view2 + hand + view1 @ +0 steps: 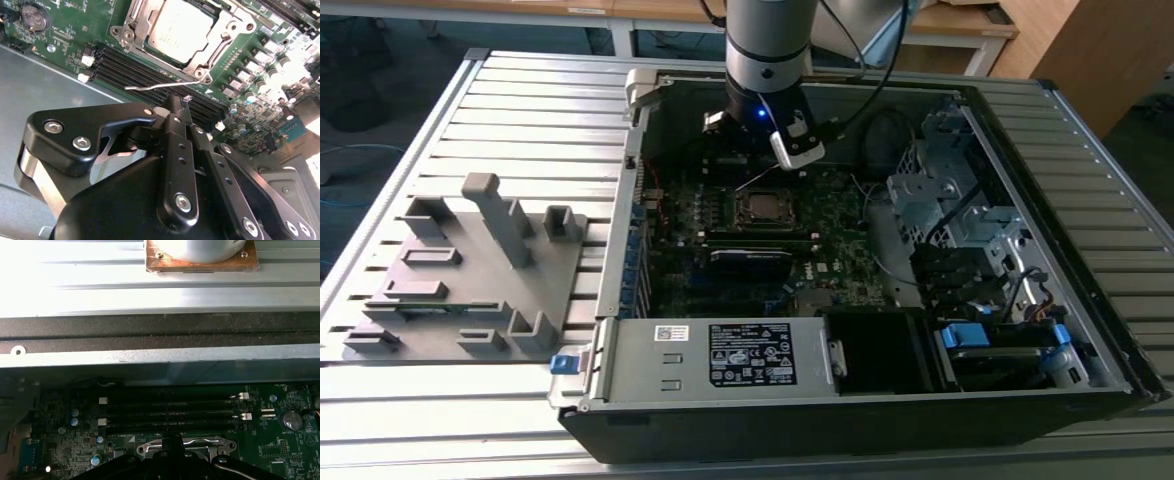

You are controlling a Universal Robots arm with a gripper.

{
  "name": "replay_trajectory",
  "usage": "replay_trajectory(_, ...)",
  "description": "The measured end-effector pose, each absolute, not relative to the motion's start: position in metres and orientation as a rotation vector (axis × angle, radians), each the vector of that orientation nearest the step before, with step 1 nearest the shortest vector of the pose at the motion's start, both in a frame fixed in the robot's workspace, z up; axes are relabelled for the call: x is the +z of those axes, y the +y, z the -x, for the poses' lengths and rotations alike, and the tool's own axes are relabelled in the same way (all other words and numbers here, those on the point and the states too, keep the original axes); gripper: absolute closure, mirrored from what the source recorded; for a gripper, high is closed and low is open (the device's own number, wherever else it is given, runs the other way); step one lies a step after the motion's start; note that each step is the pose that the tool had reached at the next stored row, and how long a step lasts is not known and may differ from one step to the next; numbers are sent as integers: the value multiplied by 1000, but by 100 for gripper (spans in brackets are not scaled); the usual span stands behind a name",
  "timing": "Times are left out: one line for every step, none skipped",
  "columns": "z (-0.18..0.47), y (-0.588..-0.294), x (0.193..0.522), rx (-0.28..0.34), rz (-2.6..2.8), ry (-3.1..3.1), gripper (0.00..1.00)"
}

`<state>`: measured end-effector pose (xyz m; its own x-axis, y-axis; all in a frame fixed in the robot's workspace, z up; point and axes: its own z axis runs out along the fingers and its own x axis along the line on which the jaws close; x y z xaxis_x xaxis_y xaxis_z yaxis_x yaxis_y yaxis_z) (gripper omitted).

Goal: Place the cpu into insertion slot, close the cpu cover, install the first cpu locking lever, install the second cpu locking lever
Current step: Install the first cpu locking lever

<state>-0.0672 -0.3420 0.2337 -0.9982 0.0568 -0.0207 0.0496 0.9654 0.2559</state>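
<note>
Evidently about halfway through, judging from how things lie. Done, by the look of the second wrist view: seating the small flat square cpu with its dull silvery-grey metal top (177, 27) in the small dark square insertion slot with a silvery rim (738, 210), out on the green circuit board (75, 25) inside the open black computer case (854, 440). Done too, apparently: lowering the thin silvery metal cpu cover with its square window (137, 23), lying flat around the chip's edges. Left to do, at least in part: the two locking levers. Leaves one thin bent silvery wire lever (160, 85) sticking out free from the socket across the long narrow black memory slots (131, 68), tucked under no catch. Cannot vouch for the other lever, latched or not. Has the black gripper (175, 102) poised just beside that loose wire, above the memory slots, fingertips pressed together and nothing pinched between them; touching the wire or just apart, hard to say. Nothing carried, so no part in transit.
</note>
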Motion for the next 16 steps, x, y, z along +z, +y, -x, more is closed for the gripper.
replay_trajectory(67,-342,234,401,-84,3087,90)
replay_trajectory(67,-342,234,401,-84,3087,90)
replay_trajectory(67,-342,234,401,-84,3087,90)
replay_trajectory(67,-342,234,401,-84,3087,90)
replay_trajectory(67,-342,234,401,-84,3087,90)
replay_trajectory(67,-342,234,401,-84,3087,90)
replay_trajectory(67,-342,234,401,-84,3087,90)
replay_trajectory(67,-342,234,401,-84,3087,90)
replay_trajectory(67,-342,234,401,-84,3087,90)
replay_trajectory(67,-342,234,403,-84,3087,90)
replay_trajectory(67,-342,233,407,-83,3086,90)
replay_trajectory(67,-342,232,413,-83,3085,90)
replay_trajectory(67,-342,232,419,-84,3085,90)
replay_trajectory(67,-342,231,425,-84,3084,90)
replay_trajectory(67,-342,231,427,-84,3084,90)
replay_trajectory(67,-342,231,427,-84,3084,90)
